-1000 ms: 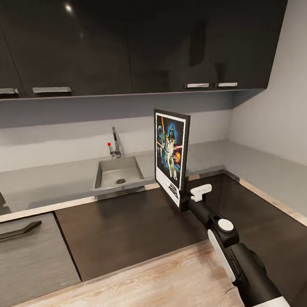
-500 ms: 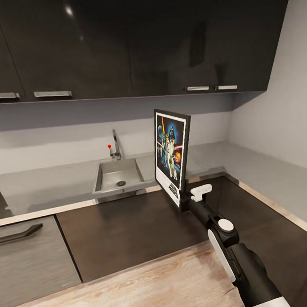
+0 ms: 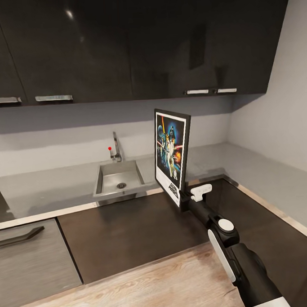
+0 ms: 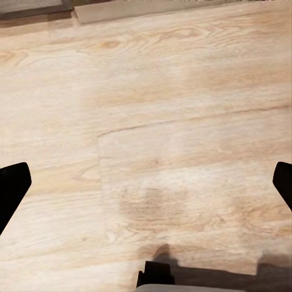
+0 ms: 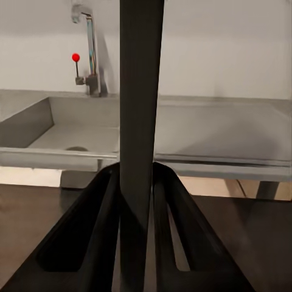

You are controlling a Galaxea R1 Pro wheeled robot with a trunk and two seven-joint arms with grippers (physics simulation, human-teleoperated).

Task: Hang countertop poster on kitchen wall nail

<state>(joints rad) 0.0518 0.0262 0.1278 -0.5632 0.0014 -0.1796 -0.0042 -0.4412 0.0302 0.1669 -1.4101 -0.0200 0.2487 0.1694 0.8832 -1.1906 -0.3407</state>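
Right gripper (image 3: pixel 184 197): fingers (image 5: pixel 100 201) were clamped on the poster's lower edge.
Poster (image 3: pixel 172 155): stood upright between those fingers, in the air, off the countertop (image 3: pixel 47 184).
Sink (image 3: pixel 119 178): lay beyond the fingers, tap (image 5: pixel 90 48) behind it.
Left gripper (image 4: pixel 146 194): fingers were spread wide over the floor (image 4: pixel 152 121), holding nothing.

We see the poster (image 3: pixel 172 156) held upright by its lower right corner in our right gripper (image 3: pixel 186 200), its printed face turned left, in front of the kitchen countertop (image 3: pixel 47 186). Behind it to the left lies the steel sink (image 3: pixel 119 178) with its tap (image 3: pixel 116 147) against the grey wall. Dark upper cabinets (image 3: pixel 120 42) span the far wall, and wooden floor (image 3: pixel 147 284) lies nearest us.
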